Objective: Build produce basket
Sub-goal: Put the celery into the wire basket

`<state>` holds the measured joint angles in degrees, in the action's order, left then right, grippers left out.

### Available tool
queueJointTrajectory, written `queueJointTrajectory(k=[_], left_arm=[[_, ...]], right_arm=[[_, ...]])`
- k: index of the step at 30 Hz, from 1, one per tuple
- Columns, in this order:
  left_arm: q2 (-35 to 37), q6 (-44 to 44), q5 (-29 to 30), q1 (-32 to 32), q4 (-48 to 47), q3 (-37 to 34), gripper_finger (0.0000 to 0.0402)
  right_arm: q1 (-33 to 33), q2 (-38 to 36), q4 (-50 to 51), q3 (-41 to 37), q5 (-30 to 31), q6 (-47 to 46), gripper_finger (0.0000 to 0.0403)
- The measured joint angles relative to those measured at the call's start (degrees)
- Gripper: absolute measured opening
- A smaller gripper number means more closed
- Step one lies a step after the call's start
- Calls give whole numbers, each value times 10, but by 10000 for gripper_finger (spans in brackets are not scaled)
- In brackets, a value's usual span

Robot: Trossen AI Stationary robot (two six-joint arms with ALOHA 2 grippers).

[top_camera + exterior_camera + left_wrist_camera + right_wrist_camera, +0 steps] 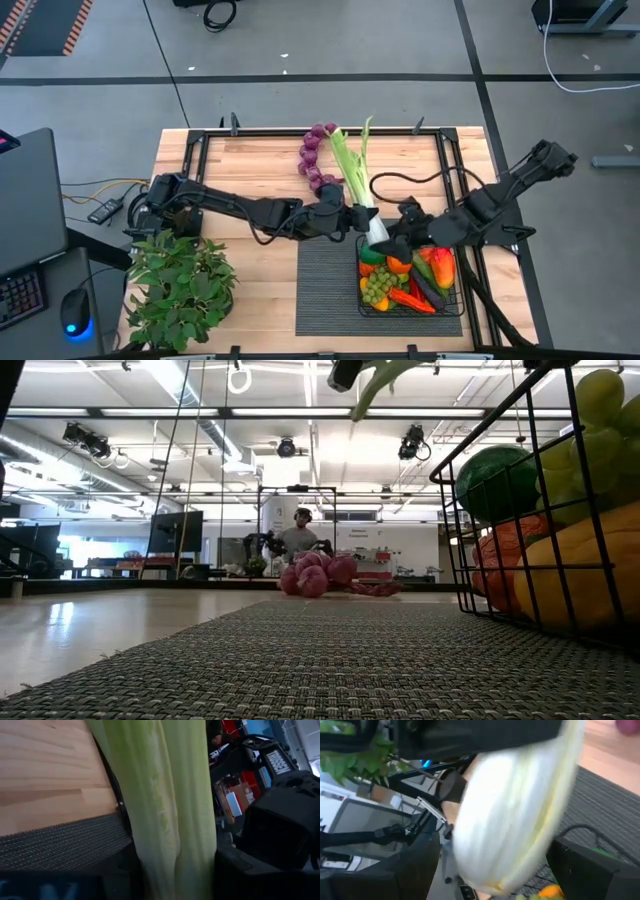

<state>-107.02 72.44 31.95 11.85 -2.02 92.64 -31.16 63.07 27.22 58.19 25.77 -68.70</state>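
Long pale-green toy leek (170, 810) clamped in left gripper (352, 217); right gripper (392, 243) spread around its white end. Black wire-mesh basket (362, 300) nearly full; purple onions (314, 158) remain on table.

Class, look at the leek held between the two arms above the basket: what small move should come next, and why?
Probably the right hand closes on the leek's white end: it sits open around that end, while the left hand grips the stalk above the basket.

Black wire basket (460, 296), woven ribbed mat (325, 290), pale wood table (250, 165).
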Motion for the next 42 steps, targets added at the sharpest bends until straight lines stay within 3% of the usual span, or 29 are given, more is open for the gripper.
queueJointTrajectory(k=[6, 11, 18, 23, 29, 36, 42], left_arm=[[0, 4, -23, -3, 8, 0, 162], [0, -3, -24, -1, 8, 0, 163], [0, -10, -42, -1, 10, 0, 163], [0, -41, -84, -3, 2, 0, 178], [1, -124, -224, -20, -7, 0, 210], [8, -184, -469, -48, -31, 0, 228], [8, -212, -613, -67, -113, 0, 219]], right_arm=[[26, 26, -9, 0, 7, 8, 355], [37, 27, -11, 0, -26, 14, 338], [37, 10, 1, 0, -80, 22, 227], [38, 4, 26, 0, -156, 28, 151], [30, -8, 69, 2, -220, 17, 147], [0, -29, 148, 0, -313, -17, 142], [-34, -38, 216, -1, -300, -63, 139]])
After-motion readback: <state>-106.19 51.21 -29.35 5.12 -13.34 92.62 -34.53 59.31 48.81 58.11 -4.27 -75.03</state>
